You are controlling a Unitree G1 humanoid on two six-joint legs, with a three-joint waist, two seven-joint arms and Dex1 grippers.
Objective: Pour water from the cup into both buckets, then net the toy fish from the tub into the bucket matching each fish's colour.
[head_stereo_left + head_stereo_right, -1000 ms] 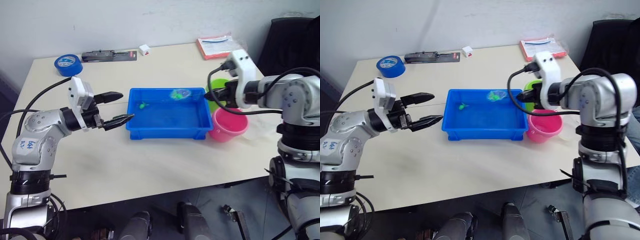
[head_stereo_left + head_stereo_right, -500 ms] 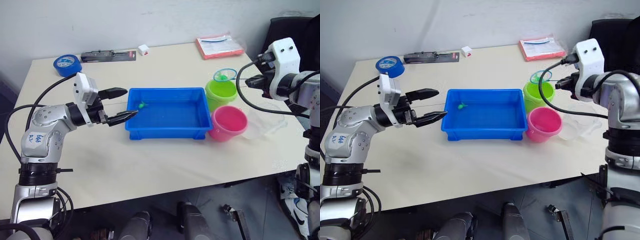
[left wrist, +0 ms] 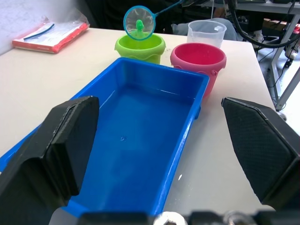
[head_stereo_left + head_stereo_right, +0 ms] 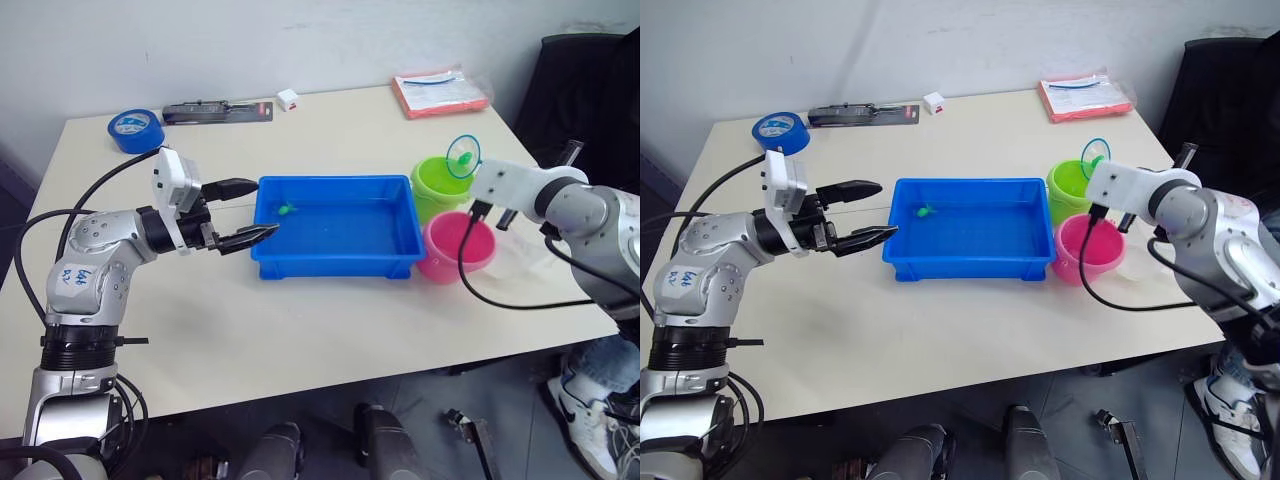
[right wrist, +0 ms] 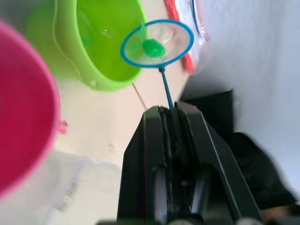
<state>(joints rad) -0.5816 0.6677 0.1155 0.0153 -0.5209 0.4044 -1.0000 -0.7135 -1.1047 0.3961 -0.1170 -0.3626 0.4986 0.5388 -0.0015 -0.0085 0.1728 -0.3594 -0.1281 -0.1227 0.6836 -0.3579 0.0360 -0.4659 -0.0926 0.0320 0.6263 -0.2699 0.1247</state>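
Right tool [image 5: 169, 117] clamped shut on the net's thin stick; left tool [image 4: 238, 214] spread wide, empty, at the tub's [image 4: 335, 262] left end. Tub sits mid-bench [image 4: 300, 330], one green fish [image 4: 287, 210] left in its water. Green bucket [image 4: 440, 185] and pink bucket [image 4: 455, 245] stand touching its right end. Net [image 4: 463, 156] hangs tilted above the green bucket's far rim, green fish [image 5: 153, 48] in the mesh. Risk, as I judge it: hoop sits off-centre, so tipping now could drop the fish onto the bench; the stick could twist in so narrow a grip.
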